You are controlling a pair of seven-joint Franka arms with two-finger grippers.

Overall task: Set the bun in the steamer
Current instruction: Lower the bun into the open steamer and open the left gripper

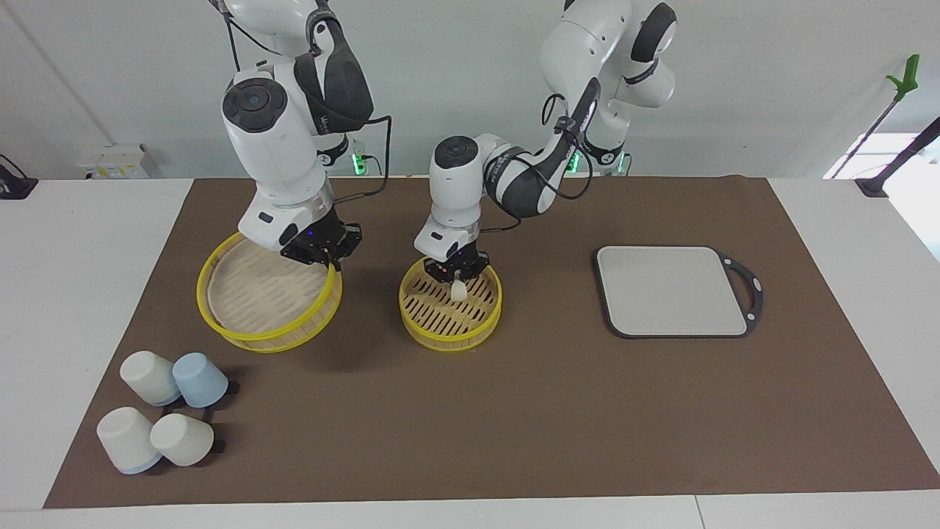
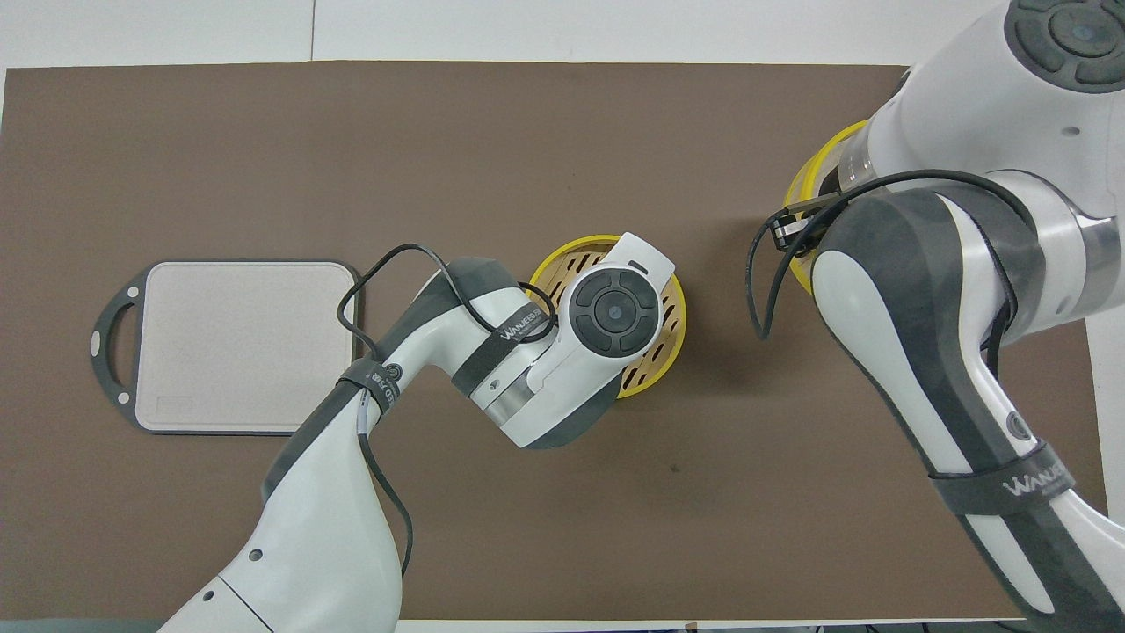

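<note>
The steamer (image 1: 448,339) is a round yellow-rimmed basket with a slatted base, standing mid-mat. My left gripper (image 1: 457,279) reaches down into it, shut on the bun (image 1: 458,292), a small cream-white stub hanging low over the slats. I cannot tell whether the bun touches them. In the overhead view the left wrist covers the bun and most of the steamer (image 2: 657,367). My right gripper (image 1: 328,258) is shut on the rim of the steamer's lid (image 1: 257,294), which it holds tilted beside the basket, toward the right arm's end. Only an arc of the lid (image 2: 804,171) shows from overhead.
A grey rectangular board (image 1: 672,290) with a dark handle lies toward the left arm's end of the brown mat, also in the overhead view (image 2: 246,343). Several white and blue cups (image 1: 161,419) lie at the mat's corner farthest from the robots, at the right arm's end.
</note>
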